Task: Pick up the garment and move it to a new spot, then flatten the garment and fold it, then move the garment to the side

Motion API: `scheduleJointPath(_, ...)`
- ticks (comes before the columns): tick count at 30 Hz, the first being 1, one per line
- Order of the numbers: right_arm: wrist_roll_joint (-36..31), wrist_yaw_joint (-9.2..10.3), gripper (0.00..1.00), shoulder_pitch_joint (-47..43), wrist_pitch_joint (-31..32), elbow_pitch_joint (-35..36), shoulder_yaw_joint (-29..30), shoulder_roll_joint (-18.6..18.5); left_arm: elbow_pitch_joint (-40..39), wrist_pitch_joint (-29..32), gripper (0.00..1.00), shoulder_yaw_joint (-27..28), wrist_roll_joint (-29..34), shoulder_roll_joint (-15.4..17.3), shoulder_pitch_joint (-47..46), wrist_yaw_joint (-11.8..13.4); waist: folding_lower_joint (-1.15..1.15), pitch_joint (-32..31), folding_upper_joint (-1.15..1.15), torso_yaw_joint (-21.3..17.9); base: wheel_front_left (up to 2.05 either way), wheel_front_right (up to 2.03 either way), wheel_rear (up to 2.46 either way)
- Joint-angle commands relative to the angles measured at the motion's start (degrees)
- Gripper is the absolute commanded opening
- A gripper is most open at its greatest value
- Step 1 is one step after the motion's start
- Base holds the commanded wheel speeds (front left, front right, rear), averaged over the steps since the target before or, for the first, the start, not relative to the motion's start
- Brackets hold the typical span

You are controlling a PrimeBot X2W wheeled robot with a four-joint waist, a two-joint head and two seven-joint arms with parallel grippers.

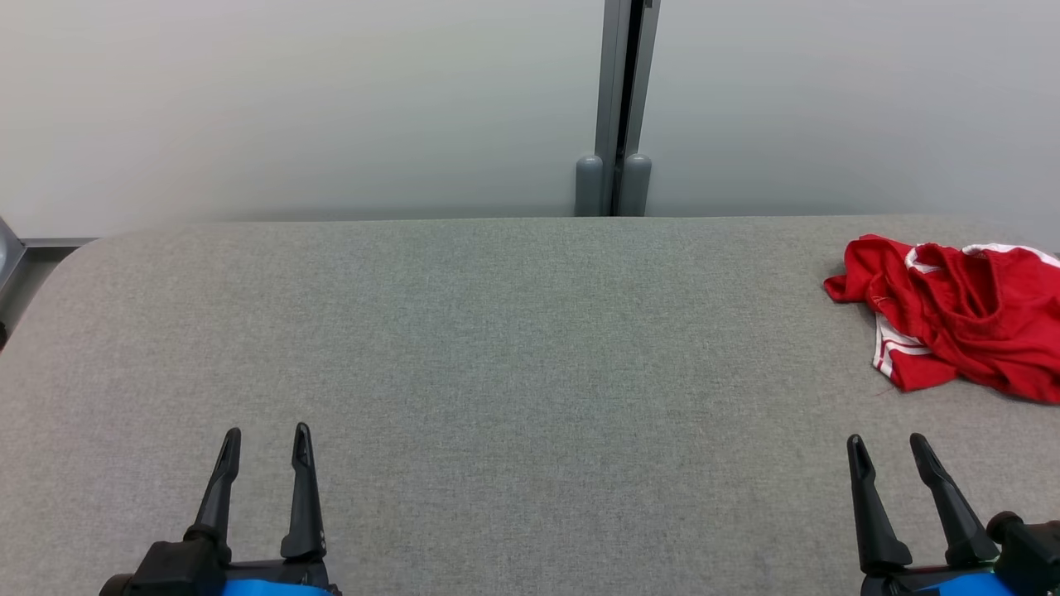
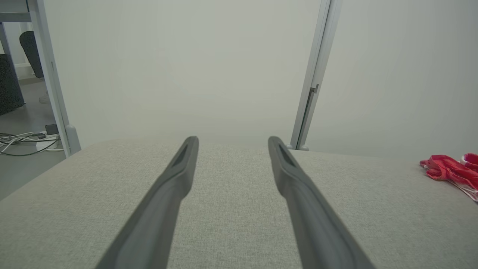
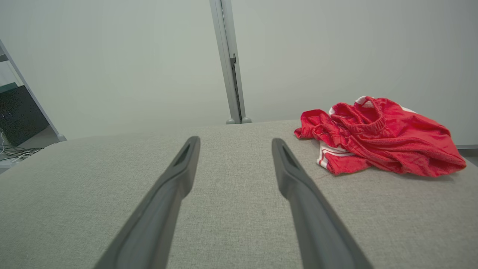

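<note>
At the far left, past the edge of the bench [image 1: 497, 331], the left wrist view shows some cables [image 2: 18, 140] lying on the floor [image 2: 26, 168] beside a pale metal frame [image 2: 52, 86]. The bench has a grey woven cover with a rounded far left corner. The left tool [image 1: 267, 429] is at the near left of the bench, its two dark fingers apart with bare cover between them, and it holds nothing. In its own wrist view the fingers point toward the far edge and the pale wall [image 1: 290, 108] behind it. A grey post [image 1: 614, 108] stands upright in this wall, a little right of the middle, just behind the far edge of the bench. The right tool [image 1: 887, 438] is at the near right, its fingers also apart and empty, leaning a little to the left. The garment [image 1: 969, 323] lies crumpled in a heap at the far right of the bench, beyond the right tool and well apart from it. It is red with white stripes at one hem and a white band at the top, and in the head view its right part is cut by the picture edge. In the right wrist view the garment [image 3: 381, 142] lies right of the right finger, touching neither finger
</note>
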State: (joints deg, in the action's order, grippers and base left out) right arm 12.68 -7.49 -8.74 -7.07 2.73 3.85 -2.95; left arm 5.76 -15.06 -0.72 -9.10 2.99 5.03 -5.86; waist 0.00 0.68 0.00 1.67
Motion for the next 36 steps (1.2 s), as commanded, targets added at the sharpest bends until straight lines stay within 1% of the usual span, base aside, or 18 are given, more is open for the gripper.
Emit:
scheduleJointPath(1,0.01,-0.02,1.0,-1.0,0.12,0.24,0.17,0.04,0.16,-0.14,1.0,0.03,-0.14,0.03,0.58,-0.1,0.0,-0.07,0.0,0.0,0.0,0.0,0.0)
scheduleJointPath(12,0.04,-0.02,1.0,-0.93,0.74,-0.09,0.8,0.05,0.69,-0.14,1.0,0.31,0.07,0.13,0.17,-0.26,0.0,0.2,0.0,-0.18,0.0,0.0,0.0)
scheduleJointPath(17,0.11,-0.02,1.0,-0.67,0.7,-0.15,0.8,0.06,0.76,-0.14,1.0,0.53,0.53,0.11,-0.23,0.34,0.0,0.4,0.0,-0.23,0.0,0.0,0.0)
scheduleJointPath(18,0.07,0.01,0.0,-0.4,0.7,-0.17,0.61,0.02,0.91,0.0,0.0,0.2,0.15,0.02,0.46,0.23,0.0,0.4,0.0,-0.23,0.0,0.0,0.0)
scheduleJointPath(22,1.05,0.01,0.0,-0.51,0.83,-1.92,0.27,0.18,2.79,0.58,0.0,0.17,-1.02,-0.11,0.93,0.18,0.0,0.4,0.0,-0.25,0.0,0.0,0.0)
scheduleJointPath(36,16.57,0.01,0.0,2.51,2.57,-4.62,-0.12,-0.56,3.78,4.56,0.0,1.56,-16.42,-0.11,-1.5,-0.16,0.0,0.3,0.0,-0.41,0.0,0.0,0.0)
